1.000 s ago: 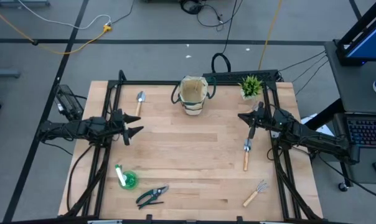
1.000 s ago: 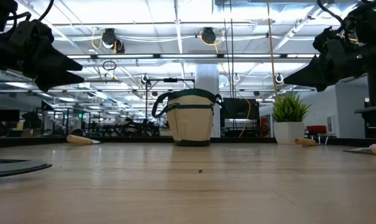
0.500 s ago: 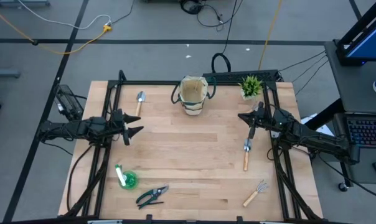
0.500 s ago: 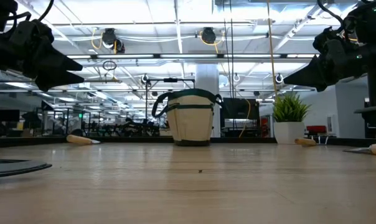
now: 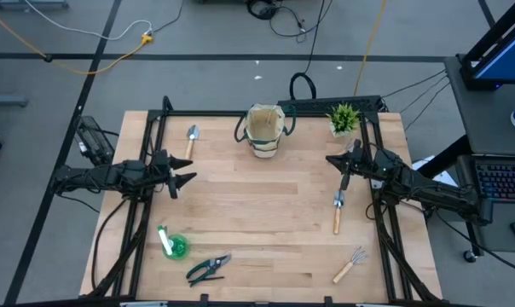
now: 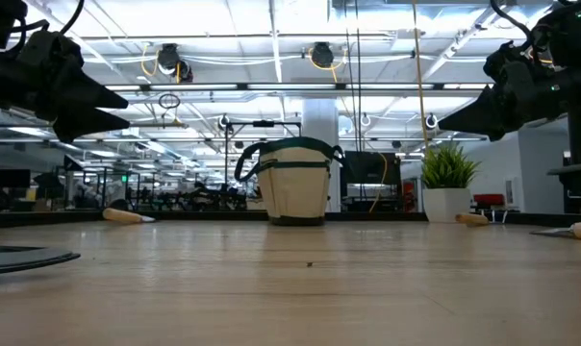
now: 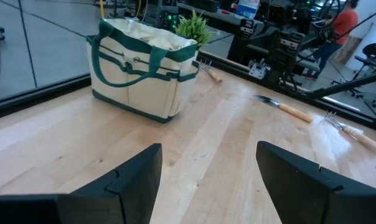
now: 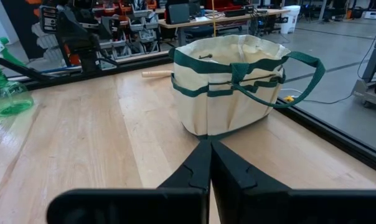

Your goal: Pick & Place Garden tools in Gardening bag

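Note:
The beige gardening bag with dark green handles stands upright on its base at the table's far middle. One trowel lies far left and another lies right. The hand rake lies near right, the pruning shears near the front edge, and the green spray bottle near left. My left gripper hovers open at the left, pointing toward the table's middle, its own view showing bare wood between the fingers. My right gripper hovers shut at the right, aimed at the bag.
A small spiky potted plant stands at the far right corner, right of the bag. A black frame rail runs along the table's left, right and far edges. Bare wood lies in the table's middle between the two arms.

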Controlling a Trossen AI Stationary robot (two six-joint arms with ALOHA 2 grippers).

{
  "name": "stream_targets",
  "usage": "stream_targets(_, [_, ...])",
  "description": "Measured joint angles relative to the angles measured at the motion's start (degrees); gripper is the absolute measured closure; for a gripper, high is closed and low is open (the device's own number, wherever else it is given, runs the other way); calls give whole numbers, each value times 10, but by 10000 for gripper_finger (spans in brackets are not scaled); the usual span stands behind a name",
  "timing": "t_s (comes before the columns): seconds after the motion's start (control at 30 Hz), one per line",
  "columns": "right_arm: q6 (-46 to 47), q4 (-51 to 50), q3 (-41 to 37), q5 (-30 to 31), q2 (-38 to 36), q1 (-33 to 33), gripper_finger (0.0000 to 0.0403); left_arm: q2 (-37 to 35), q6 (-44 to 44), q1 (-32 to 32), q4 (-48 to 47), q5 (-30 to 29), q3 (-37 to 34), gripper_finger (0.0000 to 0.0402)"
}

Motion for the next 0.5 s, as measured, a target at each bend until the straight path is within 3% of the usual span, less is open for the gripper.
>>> stream_targets(0.2, [-6,0,0,0,0,0,403,0,-3,0,0,-46,0,135])
stream_targets(0.5, [-9,0,0,0,0,0,403,0,-19,0,0,-49,0,135])
